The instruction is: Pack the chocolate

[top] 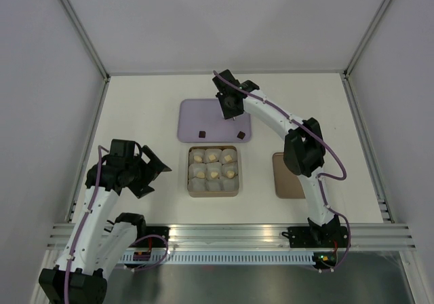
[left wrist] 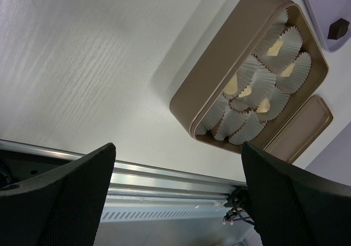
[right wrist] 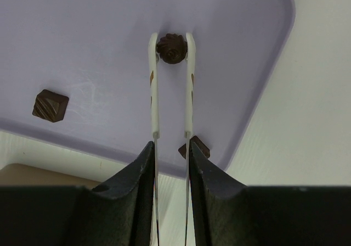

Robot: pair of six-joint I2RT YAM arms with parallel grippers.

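Observation:
My right gripper is shut on the metal tongs, which reach out over the lavender tray. The tongs' white tips sit on either side of a round dark chocolate, touching it. Two dark square chocolates lie on the tray, also seen from above. Several cream chocolates sit in white paper cups inside the tan box. My left gripper hangs open to the left of the box, holding nothing.
The box's tan lid lies flat to the right of the box. An aluminium rail runs along the table's near edge. White walls enclose the table on three sides.

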